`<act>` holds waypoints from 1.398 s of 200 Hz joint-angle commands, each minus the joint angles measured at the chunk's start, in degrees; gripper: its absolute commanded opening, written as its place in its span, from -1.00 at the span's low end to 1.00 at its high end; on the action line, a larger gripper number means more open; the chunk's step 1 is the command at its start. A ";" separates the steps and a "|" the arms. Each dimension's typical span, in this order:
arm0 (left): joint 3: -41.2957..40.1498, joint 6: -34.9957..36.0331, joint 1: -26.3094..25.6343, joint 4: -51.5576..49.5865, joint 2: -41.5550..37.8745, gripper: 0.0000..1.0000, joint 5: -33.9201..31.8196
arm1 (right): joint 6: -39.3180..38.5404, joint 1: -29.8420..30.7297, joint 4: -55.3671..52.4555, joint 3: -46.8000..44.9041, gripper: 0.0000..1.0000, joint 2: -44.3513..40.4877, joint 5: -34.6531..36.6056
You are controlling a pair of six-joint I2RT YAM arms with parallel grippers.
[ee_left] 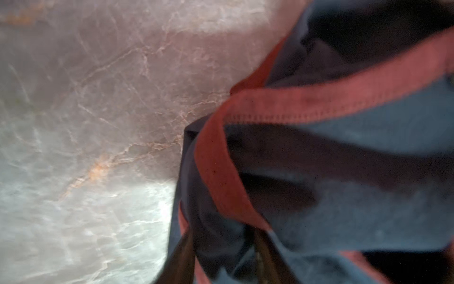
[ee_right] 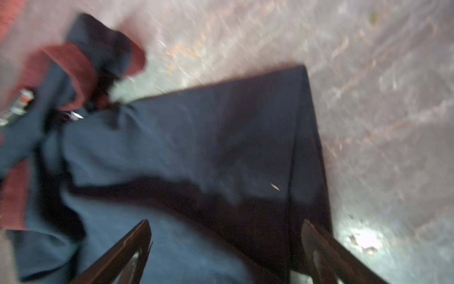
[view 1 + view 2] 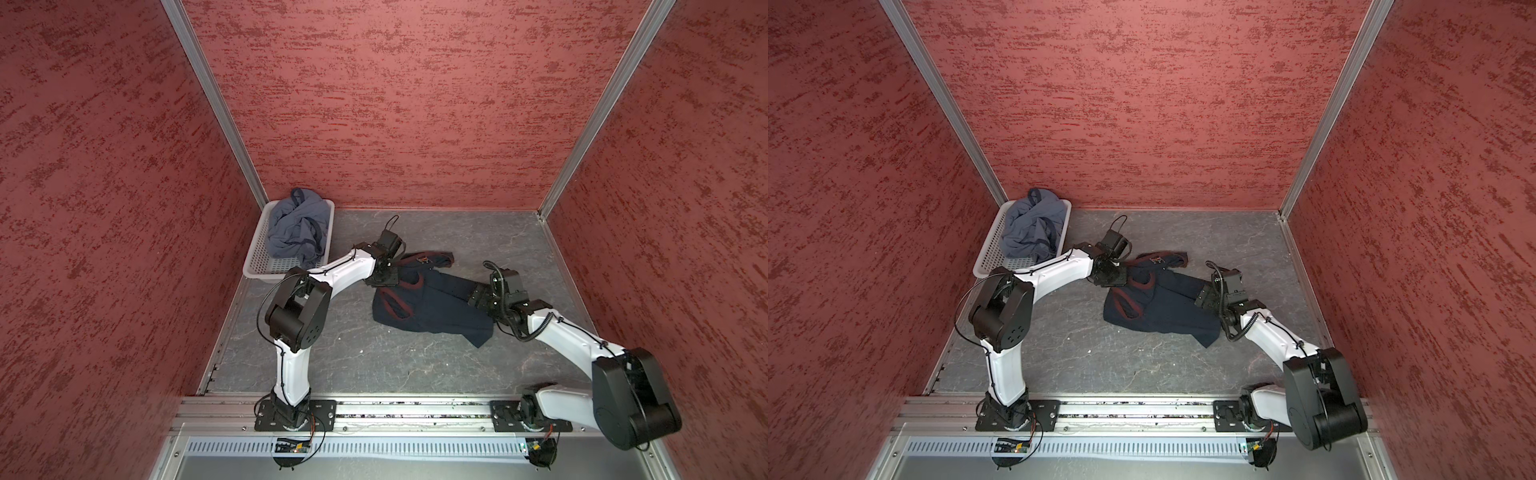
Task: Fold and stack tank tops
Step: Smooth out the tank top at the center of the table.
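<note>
Crumpled navy tank top (image 3: 432, 316), maroon-trimmed

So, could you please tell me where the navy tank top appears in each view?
In a top view: navy tank top, crumpled between left gripper and right gripper.
In a top view: the top, same place between them.
Left wrist: its cloth close up, bunched at the left gripper.
Right wrist: its cloth spread under the open right gripper.
Shared landmark: its maroon trim.

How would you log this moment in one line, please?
left fingers: pinching navy top strap | right fingers: open over its hem | grey top: bunched in basket | folding: not started
</note>
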 commanded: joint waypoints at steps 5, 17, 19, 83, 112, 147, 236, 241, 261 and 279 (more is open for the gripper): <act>-1.45 -0.74 0.62 3.10 -1.39 -0.66 1.56 | 2.51 2.71 -3.98 0.51 0.81 -0.34 2.34; -2.43 -0.69 0.62 4.12 -2.86 -0.83 1.61 | 2.56 3.38 -4.17 0.29 0.62 -0.97 1.66; -2.61 -0.74 0.61 4.31 -3.09 -0.84 1.58 | 2.57 3.53 -4.21 0.24 0.59 -1.16 1.67; -8.29 -0.22 0.77 8.47 -15.81 -1.00 -0.39 | -0.86 4.75 -10.54 3.54 -0.62 -9.67 5.65; -10.06 -0.64 2.63 7.99 -25.62 -1.00 -0.93 | -3.04 4.74 -15.93 8.38 -0.94 -14.51 10.73; -10.45 -0.86 8.19 6.42 -41.51 -1.00 -2.38 | -8.84 4.58 -24.15 20.88 -1.00 -21.74 19.61; -7.59 -3.14 23.84 0.80 -36.19 -1.00 4.84 | -16.18 -5.91 -16.38 30.74 -1.00 -9.68 15.64; -6.91 -3.02 23.61 0.58 -34.17 -1.00 5.97 | -15.81 -7.34 -15.53 30.77 -1.00 -6.71 12.30; -4.99 -3.02 22.46 0.35 -27.86 -1.00 8.48 | -15.64 -10.33 -13.40 31.42 -0.50 3.14 4.47; -4.01 -3.02 21.25 0.49 -24.60 -1.00 9.05 | -15.09 -10.87 -14.88 32.61 0.37 9.61 5.68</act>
